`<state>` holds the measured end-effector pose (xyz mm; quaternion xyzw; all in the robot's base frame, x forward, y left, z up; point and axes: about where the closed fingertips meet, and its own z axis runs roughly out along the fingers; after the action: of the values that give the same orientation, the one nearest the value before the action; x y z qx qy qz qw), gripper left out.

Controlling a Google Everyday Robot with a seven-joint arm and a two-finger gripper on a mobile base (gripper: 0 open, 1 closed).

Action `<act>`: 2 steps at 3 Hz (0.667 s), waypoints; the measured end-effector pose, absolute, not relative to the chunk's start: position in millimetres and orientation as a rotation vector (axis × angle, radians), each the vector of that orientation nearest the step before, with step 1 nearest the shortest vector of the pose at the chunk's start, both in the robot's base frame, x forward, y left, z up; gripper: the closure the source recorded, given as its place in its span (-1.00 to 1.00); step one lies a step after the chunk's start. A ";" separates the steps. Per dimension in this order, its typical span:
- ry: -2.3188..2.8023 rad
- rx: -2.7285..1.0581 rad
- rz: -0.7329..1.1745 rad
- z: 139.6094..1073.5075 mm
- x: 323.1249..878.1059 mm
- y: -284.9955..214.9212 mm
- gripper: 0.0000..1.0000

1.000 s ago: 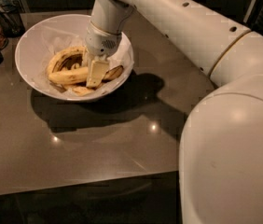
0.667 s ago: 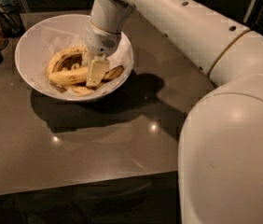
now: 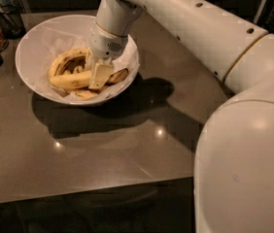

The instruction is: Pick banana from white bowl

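Near the table's (image 3: 103, 144) far left corner, white bowl (image 3: 30, 50), gripper (image 3: 97, 76) down inside it touching the banana (image 3: 68, 80), the claw's shut

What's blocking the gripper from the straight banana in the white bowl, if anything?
Nothing visible. The gripper is down inside the white bowl, right at one end of the banana. The curved streaked banana lies behind it and a stubby piece lies in front. Neither is between them.
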<state>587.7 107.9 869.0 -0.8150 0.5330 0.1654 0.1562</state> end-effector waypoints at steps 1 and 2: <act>1.479 -2.334 0.460 881.2 577.8 111.7 1.00; 1.441 -2.346 0.434 895.9 570.4 115.3 1.00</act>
<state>570.4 115.3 895.9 -0.8285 0.5088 0.1532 0.1765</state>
